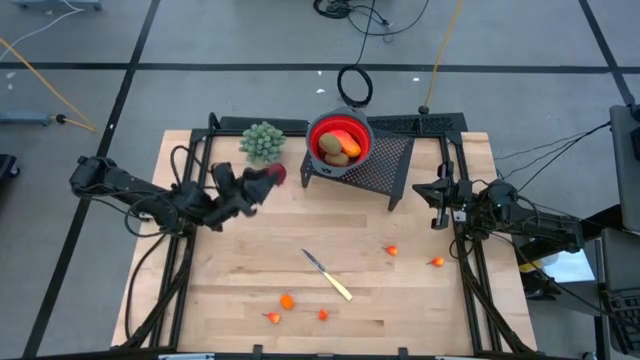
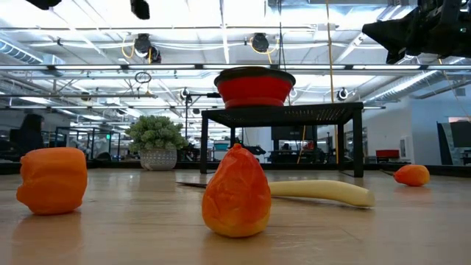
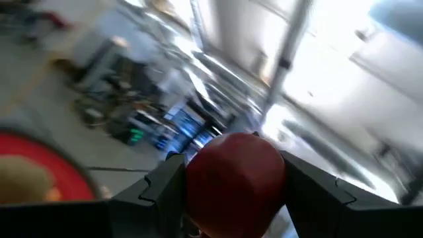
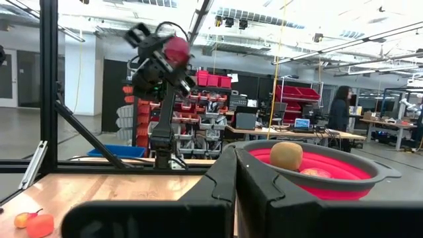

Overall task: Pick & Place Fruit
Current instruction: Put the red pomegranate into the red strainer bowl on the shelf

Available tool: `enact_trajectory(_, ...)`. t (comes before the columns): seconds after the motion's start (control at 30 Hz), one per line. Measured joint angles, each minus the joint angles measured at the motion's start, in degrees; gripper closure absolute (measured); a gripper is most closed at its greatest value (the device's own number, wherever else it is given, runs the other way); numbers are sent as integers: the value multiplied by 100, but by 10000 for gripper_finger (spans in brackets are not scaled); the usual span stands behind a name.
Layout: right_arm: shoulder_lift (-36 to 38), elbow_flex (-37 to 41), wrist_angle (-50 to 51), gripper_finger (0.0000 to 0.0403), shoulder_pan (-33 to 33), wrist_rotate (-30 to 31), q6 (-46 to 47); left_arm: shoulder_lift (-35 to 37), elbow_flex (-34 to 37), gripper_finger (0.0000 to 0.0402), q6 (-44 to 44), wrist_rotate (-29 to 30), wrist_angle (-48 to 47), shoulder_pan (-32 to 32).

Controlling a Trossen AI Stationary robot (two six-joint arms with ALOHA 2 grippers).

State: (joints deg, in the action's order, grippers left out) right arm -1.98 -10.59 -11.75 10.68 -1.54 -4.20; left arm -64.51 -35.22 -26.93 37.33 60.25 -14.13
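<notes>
Closest to the low camera, a small orange fruit piece [image 2: 236, 193] sits on the table [image 1: 420, 300]. Up in the air, the left claw [image 1: 262, 180] pinches a dark red fruit [image 3: 235, 182], short of the red bowl [image 1: 340, 141]. At the right edge, the right claw [image 1: 437, 203] waits, pressed together.

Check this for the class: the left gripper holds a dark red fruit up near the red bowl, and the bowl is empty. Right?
Not quite: the red bowl is not empty. The high view shows brownish fruit inside. The left gripper does hold a dark red fruit up near it.
</notes>
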Motion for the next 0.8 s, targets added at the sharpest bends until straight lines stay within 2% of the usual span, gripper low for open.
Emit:
enact_trajectory(0.4,0,0,-2,403,0,0,47,0,0,190,-2304,2089,-9,2)
enact_trajectory(0.53,0,0,-2,403,0,0,43,0,0,190,-2712,2248,-11,2)
enact_trajectory(0.8,0,0,-2,403,0,0,-55,0,0,190,-2759,2278,-11,2)
